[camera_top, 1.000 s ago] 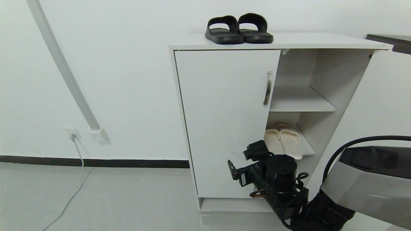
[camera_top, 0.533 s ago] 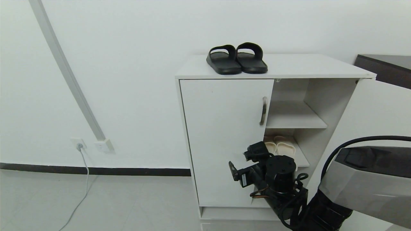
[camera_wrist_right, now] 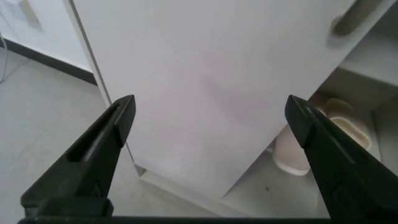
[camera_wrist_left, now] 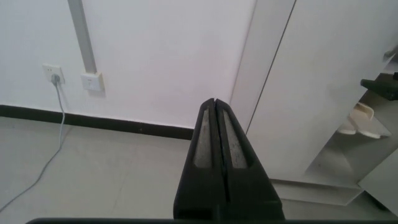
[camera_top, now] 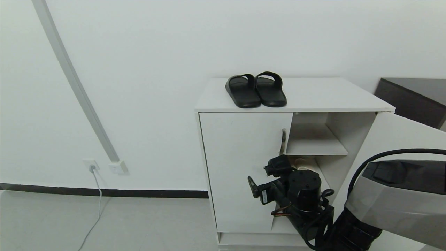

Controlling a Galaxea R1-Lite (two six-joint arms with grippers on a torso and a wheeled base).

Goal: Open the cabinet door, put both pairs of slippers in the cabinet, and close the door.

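A pair of black slippers (camera_top: 256, 90) lies side by side on top of the white cabinet (camera_top: 313, 94). The cabinet's left door (camera_top: 240, 164) with its metal handle (camera_top: 283, 141) is closed, while the right door (camera_top: 393, 136) swings wide open. A beige pair of slippers (camera_top: 302, 161) rests on the lower shelf, partly hidden behind my right arm (camera_top: 303, 188); the beige slippers (camera_wrist_right: 323, 130) are also ahead of my right gripper (camera_wrist_right: 210, 106). That gripper is open and empty, low in front of the left door. My left gripper (camera_wrist_left: 215, 109) is shut and empty, off to the cabinet's left, above the floor.
A grey conduit (camera_top: 75, 83) runs down the wall to a socket with a plugged cable (camera_top: 92, 167) trailing over the floor left of the cabinet. Dark furniture (camera_top: 414, 97) stands at the right behind the open door. The upper shelf (camera_top: 313, 143) holds nothing.
The head camera has moved, so the whole picture slid downward and more of the cabinet top shows. The slippers and doors keep their places, while the right arm has risen with the camera.
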